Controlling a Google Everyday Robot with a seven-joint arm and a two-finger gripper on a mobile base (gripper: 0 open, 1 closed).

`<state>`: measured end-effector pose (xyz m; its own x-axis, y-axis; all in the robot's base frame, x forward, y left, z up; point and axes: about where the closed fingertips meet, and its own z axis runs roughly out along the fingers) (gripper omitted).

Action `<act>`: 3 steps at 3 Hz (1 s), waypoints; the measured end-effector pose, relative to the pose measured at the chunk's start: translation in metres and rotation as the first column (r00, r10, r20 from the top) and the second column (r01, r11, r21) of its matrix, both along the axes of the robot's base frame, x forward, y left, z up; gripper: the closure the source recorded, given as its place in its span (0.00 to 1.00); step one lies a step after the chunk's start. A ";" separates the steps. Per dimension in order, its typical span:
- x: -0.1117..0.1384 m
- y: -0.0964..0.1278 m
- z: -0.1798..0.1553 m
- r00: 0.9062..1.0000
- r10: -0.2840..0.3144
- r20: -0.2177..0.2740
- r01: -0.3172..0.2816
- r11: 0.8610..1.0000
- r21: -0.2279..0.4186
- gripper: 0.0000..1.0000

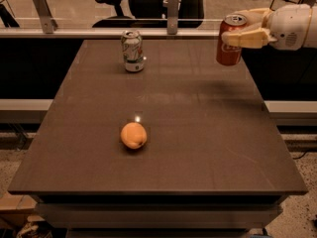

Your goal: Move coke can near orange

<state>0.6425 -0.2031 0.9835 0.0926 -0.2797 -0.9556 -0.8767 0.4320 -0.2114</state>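
Observation:
The red coke can [229, 41] with a silver top is lifted clear of the table at the far right, upright. My gripper [242, 29] comes in from the right and is shut on the coke can near its top. The orange [133, 135] lies on the dark table [198, 148] left of centre, nearer the front. The can is far from the orange, up and to the right of it.
A white-and-green can [132, 50] stands upright at the back of the table, left of centre. A rail with metal posts [172, 4] runs behind the table, with an office chair [143, 1] beyond. The table's right edge lies below the arm.

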 end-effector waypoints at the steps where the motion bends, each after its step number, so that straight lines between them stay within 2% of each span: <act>1: -0.024 0.016 0.026 0.996 0.085 0.011 -0.085 0.996 -0.023 1.00; 2: -0.041 0.035 0.040 0.984 0.177 -0.008 -0.177 0.984 -0.015 1.00; 3: -0.054 0.056 0.047 0.963 0.267 -0.036 -0.267 0.964 0.005 1.00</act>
<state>0.5887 -0.1472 1.0304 0.1293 -0.2492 -0.9598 -0.9672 0.1815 -0.1774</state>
